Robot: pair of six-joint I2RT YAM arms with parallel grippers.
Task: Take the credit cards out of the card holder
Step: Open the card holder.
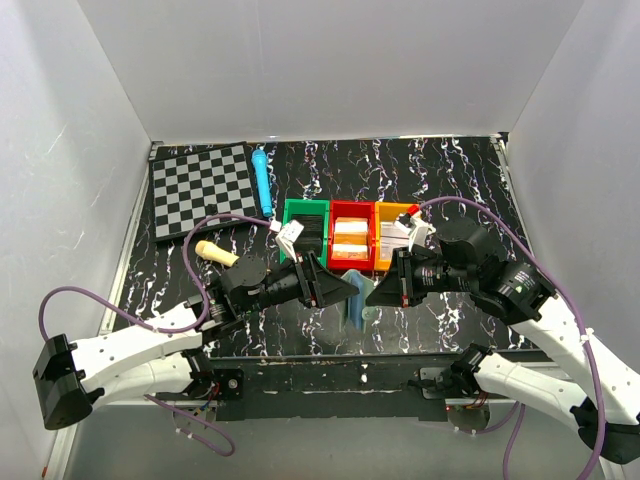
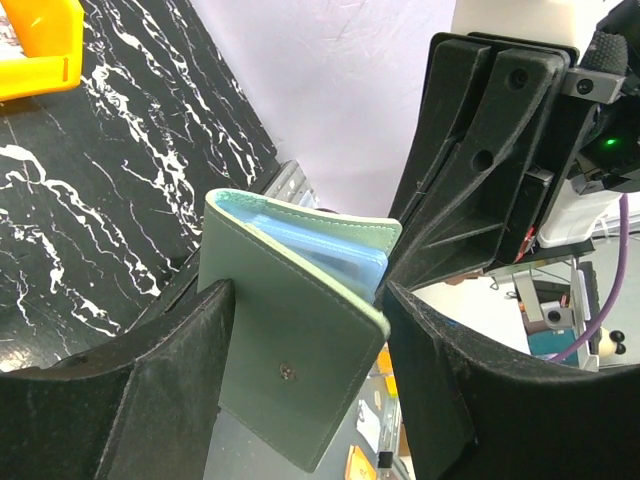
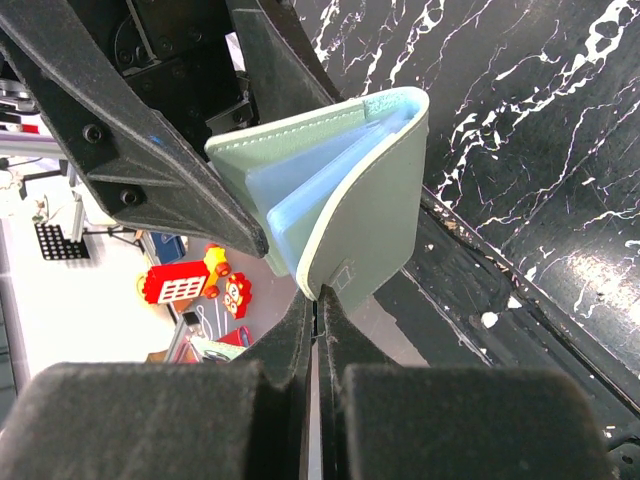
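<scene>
Up off the desk (image 1: 450,170), the holder (image 3: 370,210) gapes half open, one cover edge pinched in the closed right fingers (image 3: 480,420), left fingers (image 2: 130,400) spread wide around it; it looks light and floppy, best gripped by the free cover's edge.

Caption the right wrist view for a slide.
Right gripper pinches one cover of the half-open card holder, pale blue pockets showing.
</scene>
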